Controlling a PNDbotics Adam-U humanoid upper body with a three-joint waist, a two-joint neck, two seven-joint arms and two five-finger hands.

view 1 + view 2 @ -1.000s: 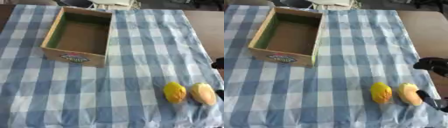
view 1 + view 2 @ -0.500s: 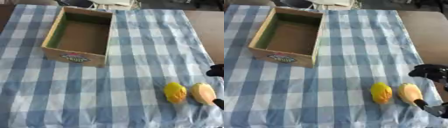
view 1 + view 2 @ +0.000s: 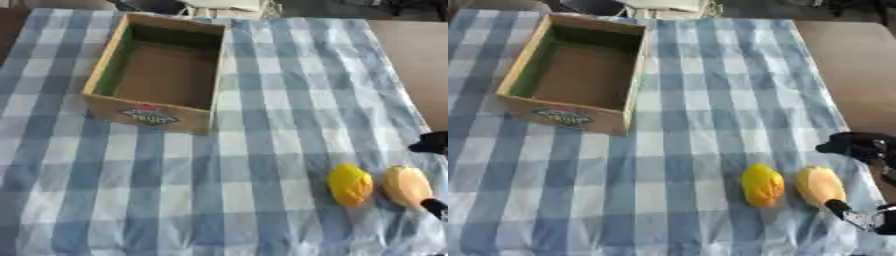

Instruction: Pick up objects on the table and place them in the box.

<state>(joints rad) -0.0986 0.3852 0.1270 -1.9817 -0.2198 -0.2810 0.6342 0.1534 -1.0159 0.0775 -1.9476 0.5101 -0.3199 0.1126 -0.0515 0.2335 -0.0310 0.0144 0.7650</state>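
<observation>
An open cardboard box [image 3: 562, 116] with a green inner wall stands empty at the far left of the blue checked cloth [image 3: 693, 125]. A yellow fruit-like object [image 3: 762, 185] and a paler orange one [image 3: 819, 184] lie side by side near the front right. My right hand [image 3: 857, 145] comes in from the right edge, open and spread beside the orange object. Its dark fingers hover just beyond that object, and its thumb [image 3: 839, 207] hovers above the object's near end. My left hand shows in neither view.
The cloth's right edge falls near the two objects, with bare brown tabletop [image 3: 842, 65] beyond it. White items [image 3: 667, 4] sit past the table's far edge, behind the box.
My right hand has come down a little; its thumb tip stayed by the orange object. Box and both objects stayed put.
</observation>
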